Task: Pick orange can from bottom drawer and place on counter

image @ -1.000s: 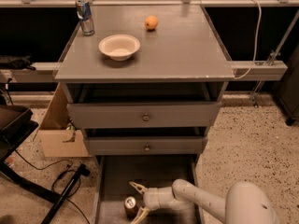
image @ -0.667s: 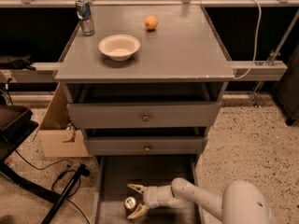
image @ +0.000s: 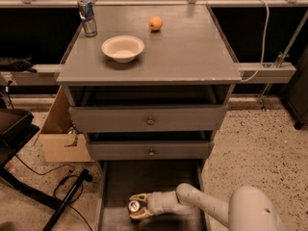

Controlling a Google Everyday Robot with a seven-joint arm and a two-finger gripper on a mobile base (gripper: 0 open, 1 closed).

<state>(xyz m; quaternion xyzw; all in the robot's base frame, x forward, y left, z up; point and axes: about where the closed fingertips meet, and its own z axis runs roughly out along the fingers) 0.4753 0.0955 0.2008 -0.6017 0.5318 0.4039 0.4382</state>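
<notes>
The orange can (image: 134, 206) stands in the bottom drawer (image: 115, 182), which is pulled out low in the view; its silver top with pull tab faces up. My gripper (image: 136, 206) reaches in from the right, its pale fingers on either side of the can, one above and one below in the picture. The counter (image: 192, 47) is the wide grey top of the cabinet above.
On the counter stand a white bowl (image: 122, 47), a slim silver-blue can (image: 87, 16) at the back left and an orange fruit (image: 155, 23). Two upper drawers with knobs (image: 150, 121) sit slightly open. A cardboard box (image: 60, 134) and cables (image: 62, 186) lie on the floor to the left.
My gripper has moved a little left so that its fingers now bracket the can. The can has stayed in place.
</notes>
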